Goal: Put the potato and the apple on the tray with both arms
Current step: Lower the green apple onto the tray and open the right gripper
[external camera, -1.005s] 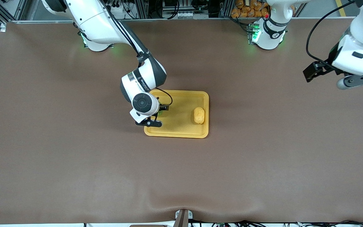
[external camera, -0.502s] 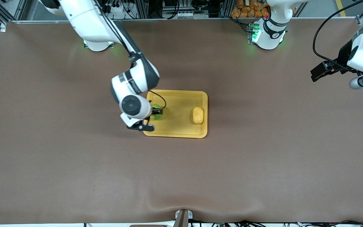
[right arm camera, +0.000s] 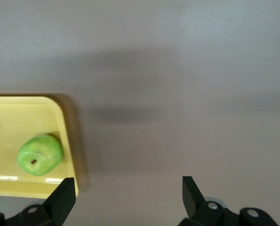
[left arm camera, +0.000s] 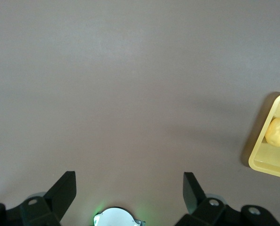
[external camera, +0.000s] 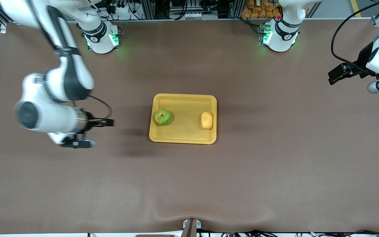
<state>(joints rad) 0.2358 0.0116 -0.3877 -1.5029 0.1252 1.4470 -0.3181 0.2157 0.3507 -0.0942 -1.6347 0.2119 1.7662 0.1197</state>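
Observation:
The yellow tray (external camera: 184,108) lies in the middle of the table. The green apple (external camera: 163,117) rests in it at the right arm's end, and the yellow-orange potato (external camera: 206,120) at the left arm's end. My right gripper (external camera: 92,133) is open and empty over bare table, well clear of the tray toward the right arm's end. Its wrist view (right arm camera: 128,188) shows the apple (right arm camera: 40,155) in the tray's corner (right arm camera: 17,117). My left gripper (external camera: 357,79) is open and empty, high over the left arm's end of the table. Its wrist view (left arm camera: 128,186) shows the tray's rim (left arm camera: 262,162) and the potato (left arm camera: 277,132).
A brown mat (external camera: 189,184) covers the whole table. The green-lit arm bases (external camera: 100,39) (external camera: 280,33) stand at the edge farthest from the front camera. The left base also shows in the left wrist view (left arm camera: 116,217). Orange items (external camera: 262,8) lie off the table.
My right gripper has let go of the apple in the tray and swung away toward the right arm's end of the table. My left arm has drifted slightly farther toward its own end.

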